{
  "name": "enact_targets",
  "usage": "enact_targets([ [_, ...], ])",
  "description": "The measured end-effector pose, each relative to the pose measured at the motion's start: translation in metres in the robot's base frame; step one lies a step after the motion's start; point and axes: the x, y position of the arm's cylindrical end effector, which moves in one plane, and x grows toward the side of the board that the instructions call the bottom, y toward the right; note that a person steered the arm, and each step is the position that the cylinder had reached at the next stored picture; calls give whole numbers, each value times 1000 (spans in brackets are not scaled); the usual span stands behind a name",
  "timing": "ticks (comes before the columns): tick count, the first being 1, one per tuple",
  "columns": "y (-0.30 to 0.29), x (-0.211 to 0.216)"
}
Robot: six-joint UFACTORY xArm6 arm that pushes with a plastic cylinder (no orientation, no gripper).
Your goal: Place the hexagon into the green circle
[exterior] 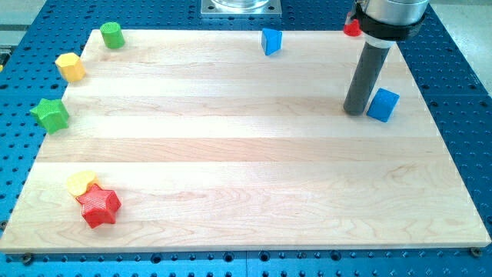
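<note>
The yellow hexagon (70, 67) sits at the board's left edge near the top. The green circle (112, 35), a short cylinder, stands at the top left corner, up and right of the hexagon, a small gap between them. My tip (354, 111) rests on the board at the view's right, just left of a blue cube (383, 105), touching or nearly touching it. The tip is far from the hexagon and the green circle.
A green star (51, 114) lies at the left edge. A red star (99, 205) and a yellow round block (80, 183) touch at the bottom left. A blue block (270, 41) sits at the top middle. A red block (352, 28) shows partly behind the rod.
</note>
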Motion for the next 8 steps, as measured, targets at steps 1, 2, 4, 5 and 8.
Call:
enact_targets([
  [1,-13,0],
  [2,-19,0],
  [4,-28,0],
  [5,-105,7],
  [8,-409,84],
])
